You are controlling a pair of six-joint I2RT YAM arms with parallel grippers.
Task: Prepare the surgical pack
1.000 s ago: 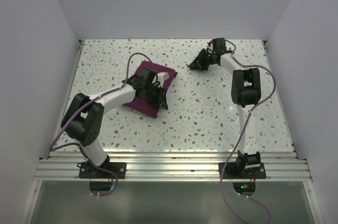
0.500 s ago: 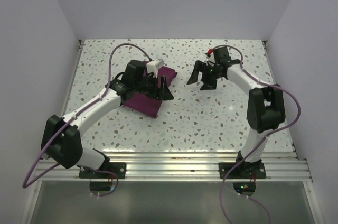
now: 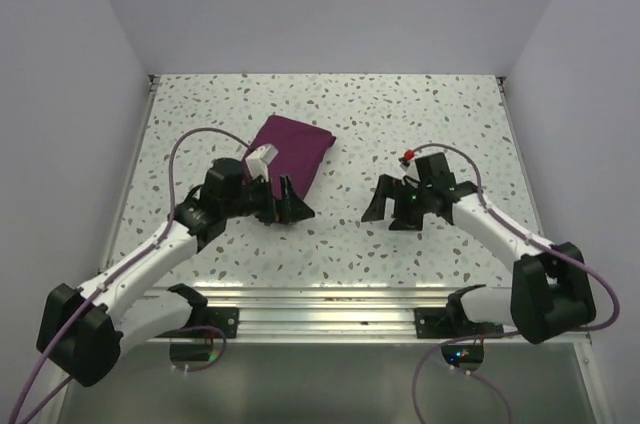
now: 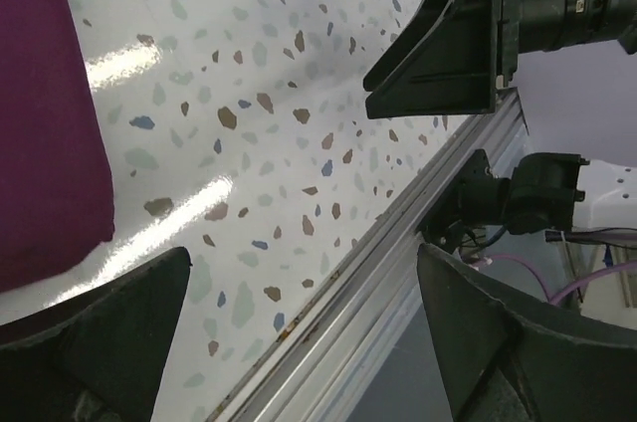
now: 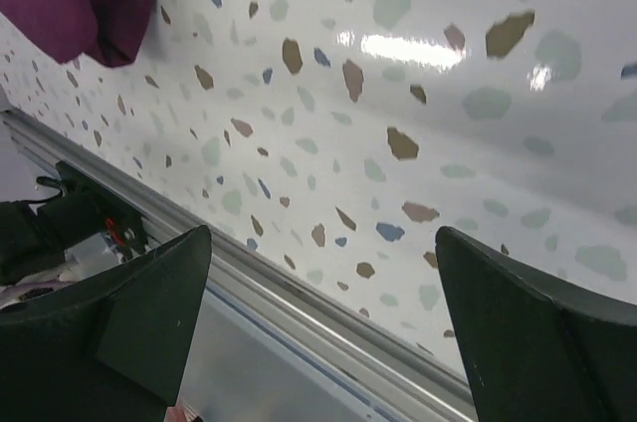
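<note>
Ribbed aluminium rail [image 3: 330,309] edged the near side of the glossy, speckled terrazzo table [image 3: 420,124]. Both arms reached low and forward, wrists turned inward. The left gripper [image 3: 292,202] and right gripper [image 3: 388,212] stood with jaws wide apart, holding nothing. At 11 o'clock from the table's centre lay the surgical pack [image 3: 295,144]: matte maroon cloth, folded flat, soft-edged, just beyond the left gripper.

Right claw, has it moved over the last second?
Yes. The right claw has pulled back from the far side of the table toward the metal rail at the near edge.
</note>
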